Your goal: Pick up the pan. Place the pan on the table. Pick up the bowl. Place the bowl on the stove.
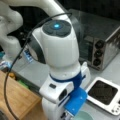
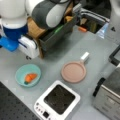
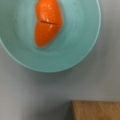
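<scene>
With the state of its jaws impossible to tell, the gripper hangs above the bowl [image 2: 28, 75] holding a toy carrot [image 3: 47, 22], while the pan [image 2: 73, 72] rests on the grey table [image 2: 51, 62] beside the bare stove [image 2: 58, 100].

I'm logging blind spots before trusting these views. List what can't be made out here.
- Gripper: its jaw tips can't be made out in either front view.
- Bowl: cut off by a front view's bottom edge and partly behind the arm.
- Bowl rim: cut off by the wrist view's top edge.
- Stove knobs: too small to read.
</scene>
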### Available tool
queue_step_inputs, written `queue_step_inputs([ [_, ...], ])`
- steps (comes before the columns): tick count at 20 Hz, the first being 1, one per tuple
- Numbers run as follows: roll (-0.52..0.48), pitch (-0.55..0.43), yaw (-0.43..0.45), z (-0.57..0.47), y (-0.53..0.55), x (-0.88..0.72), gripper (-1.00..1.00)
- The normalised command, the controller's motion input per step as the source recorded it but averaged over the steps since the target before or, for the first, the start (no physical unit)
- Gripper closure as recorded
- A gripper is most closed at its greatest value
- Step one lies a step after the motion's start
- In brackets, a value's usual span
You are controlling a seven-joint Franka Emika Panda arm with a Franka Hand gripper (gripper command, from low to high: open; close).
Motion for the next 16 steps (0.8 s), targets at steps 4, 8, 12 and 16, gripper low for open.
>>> queue_step_inputs([
  [4,0.123,0.225,0.045,0.06,-0.2,0.41,-1.0],
  [8,0.128,0.207,0.049,0.13,-0.18,0.37,-1.0],
  [12,0.131,0.201,0.048,0.17,-0.17,0.33,-1.0],
  [16,0.132,0.202,0.048,0.18,-0.17,0.31,-1.0],
])
